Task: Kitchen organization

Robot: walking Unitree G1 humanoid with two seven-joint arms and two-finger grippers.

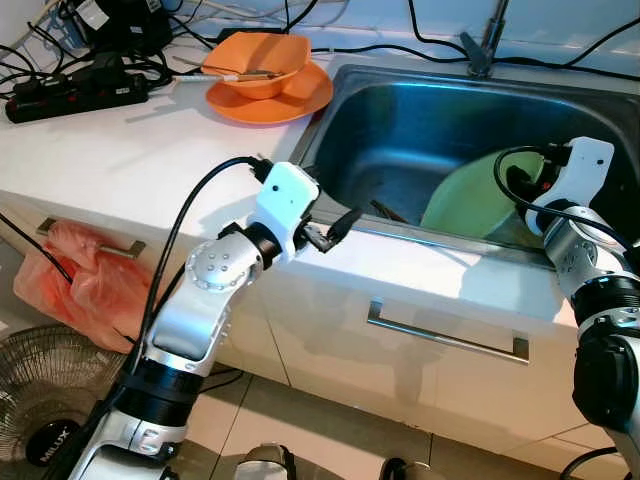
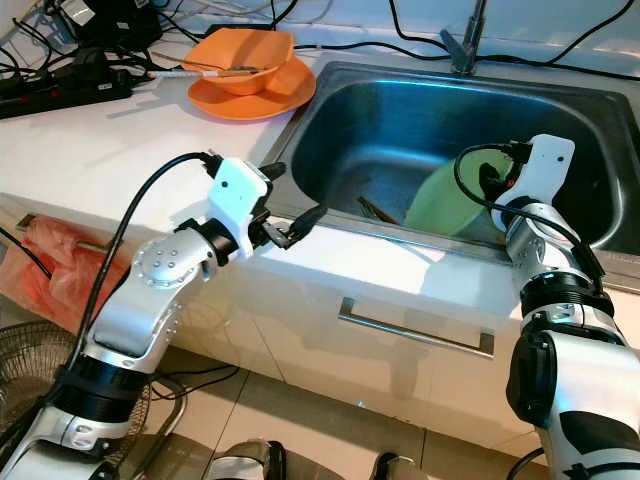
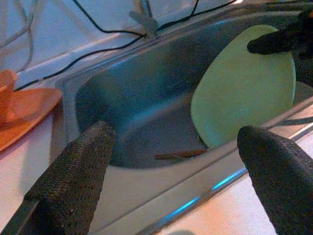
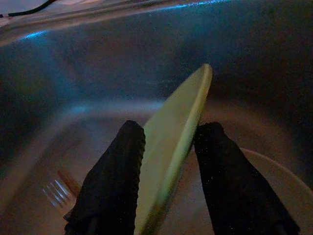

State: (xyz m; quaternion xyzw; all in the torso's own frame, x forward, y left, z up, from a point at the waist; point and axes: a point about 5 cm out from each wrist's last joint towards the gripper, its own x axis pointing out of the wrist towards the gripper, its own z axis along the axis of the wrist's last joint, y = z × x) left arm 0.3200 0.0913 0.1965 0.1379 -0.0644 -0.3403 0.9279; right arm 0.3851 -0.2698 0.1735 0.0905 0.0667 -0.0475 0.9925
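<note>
Pinching the green plate (image 4: 171, 147) by its rim, the right gripper (image 4: 168, 161) has one black finger on each face, and the plate stands on edge inside the steel sink (image 1: 400, 120), tilted, with most of its disc beyond the fingertips. The hold looks narrow: it sits near the rim of a smooth, probably wet plate, so I judge the plate could swivel between the pads or slide out as it is lifted, then strike the sink wall or the pale dish (image 4: 274, 181) lying just under the right-hand finger. A chip or a loud drop is the likely cost. Raising it at this slant could also catch the sink's front lip, which lies on the robot's side of the grasp.

The left gripper (image 1: 335, 228) hovers over the front edge of the sink with its fingers spread wide and nothing between them; the plate lies well beyond its tips, off to one side. If it moves inward now, it could knock the plate while the other arm carries it.

Counting: one green plate, one pale dish beneath it, one fork (image 4: 56, 188) on the sink floor, one dark utensil (image 3: 183, 154) whose kind I cannot tell, one orange bowl (image 1: 257, 62) on one orange plate (image 1: 300, 100) on the counter, one tap (image 1: 480, 45), one power strip (image 1: 75, 95).
</note>
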